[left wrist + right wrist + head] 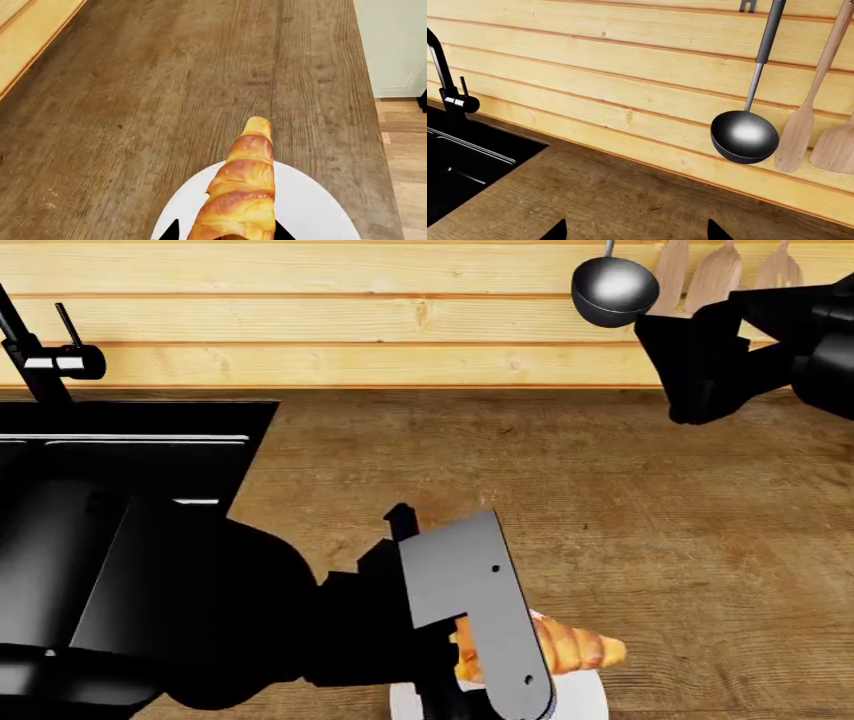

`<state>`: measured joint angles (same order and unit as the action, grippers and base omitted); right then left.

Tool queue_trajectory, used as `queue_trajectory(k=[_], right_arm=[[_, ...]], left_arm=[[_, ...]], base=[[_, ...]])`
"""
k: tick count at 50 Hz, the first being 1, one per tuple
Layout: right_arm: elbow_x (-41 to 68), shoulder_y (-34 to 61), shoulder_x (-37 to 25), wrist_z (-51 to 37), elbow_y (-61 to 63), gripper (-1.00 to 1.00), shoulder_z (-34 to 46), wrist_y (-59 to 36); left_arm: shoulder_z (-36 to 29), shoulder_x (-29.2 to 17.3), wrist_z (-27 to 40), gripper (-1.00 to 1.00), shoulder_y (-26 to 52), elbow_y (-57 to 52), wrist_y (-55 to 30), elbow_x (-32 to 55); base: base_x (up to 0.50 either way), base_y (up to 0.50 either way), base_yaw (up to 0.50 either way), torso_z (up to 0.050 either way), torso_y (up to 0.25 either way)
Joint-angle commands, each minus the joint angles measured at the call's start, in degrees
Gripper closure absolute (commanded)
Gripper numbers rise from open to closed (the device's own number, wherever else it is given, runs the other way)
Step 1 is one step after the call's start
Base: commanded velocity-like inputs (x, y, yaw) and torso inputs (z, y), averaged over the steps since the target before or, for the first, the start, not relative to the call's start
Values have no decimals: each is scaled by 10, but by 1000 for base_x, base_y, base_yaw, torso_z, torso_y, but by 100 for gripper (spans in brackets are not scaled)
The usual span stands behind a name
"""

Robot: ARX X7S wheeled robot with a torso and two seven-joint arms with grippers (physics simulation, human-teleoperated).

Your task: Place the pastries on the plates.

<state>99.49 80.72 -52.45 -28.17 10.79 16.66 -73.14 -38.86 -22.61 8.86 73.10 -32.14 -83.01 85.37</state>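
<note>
At the far left of the head view a black sink (120, 455) is sunk into the wooden counter (667, 520), a dark tap (40, 355) behind it. Nearer the middle, the left gripper (470, 680) hangs over a white plate (307, 210) at the counter's near edge, its fingers pinching a croissant (243, 185) whose tip points out over the plate's rim; whether the pastry touches the plate cannot be told. To the right, the right gripper (635, 232) is raised near the plank wall (627, 75), its fingertips well apart with nothing between them. A ladle (746, 135) and wooden spatulas (800, 135) hang there.
</note>
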Motion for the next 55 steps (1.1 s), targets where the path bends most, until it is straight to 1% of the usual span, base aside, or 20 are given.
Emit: queue_trajectory(k=[1,4,10,12,15,21,26,32,39,40,44,46,48,50,51,55], right_arm=[[6,1,-1,-1,-2,-100,3,2],[9,1,-1,-1,-4,-100,4,3],[9,0,-2,-2,-3,-100,4,6],[11,1,-2,-3,-4,-100,5,6],[12,0,-3,-3,-4,-100,4,8],[12,-1,-3,-3,-3,-100,5,10],[11,-2,-4,-4,-2,-100,5,13],[18,-3,-4,-10,-5,-100,5,17],[22,-1,-5,-10,-7,-100,9,16],[24,-2,-5,-12,-7,-100,8,18],[30,-1,-6,-17,-10,-100,10,17],[32,0,-6,-18,-11,-100,11,17],[32,0,-6,-17,-11,-100,12,17],[31,1,-6,-16,-10,-100,12,17],[32,1,-6,-16,-11,-100,13,17],[32,1,-7,-16,-11,-100,13,18]], left_arm=[[-14,25,58,100,-15,-10,13,52],[-25,30,63,100,-30,-16,17,47],[-39,22,59,100,-50,-22,21,39],[-42,20,66,100,-54,-20,23,50],[-52,20,68,100,-63,-33,24,44],[-57,8,59,100,-70,-36,28,34],[-65,10,68,100,-73,-35,30,37],[-66,11,29,100,-61,-18,42,-3],[-73,5,21,100,-69,-18,52,-16],[-79,4,12,100,-68,-24,55,-35],[-83,-2,1,100,-71,-23,62,-49],[-90,2,2,100,-76,-22,64,-58],[-89,-4,0,100,-76,-25,65,-56],[-92,3,8,100,-79,-25,65,-52],[-92,-1,9,-100,-80,-28,65,-49],[-100,1,7,-100,-80,-29,65,-55]], base=[[0,0,0,0,0],[0,0,0,0,0],[0,0,0,0,0],[0,0,0,0,0],[0,0,0,0,0],[0,0,0,0,0],[0,0,0,0,2],[0,0,0,0,0],[0,0,0,0,0],[0,0,0,0,0],[0,0,0,0,0],[0,0,0,0,0],[0,0,0,0,0],[0,0,0,0,0],[0,0,0,0,0],[0,0,0,0,0]])
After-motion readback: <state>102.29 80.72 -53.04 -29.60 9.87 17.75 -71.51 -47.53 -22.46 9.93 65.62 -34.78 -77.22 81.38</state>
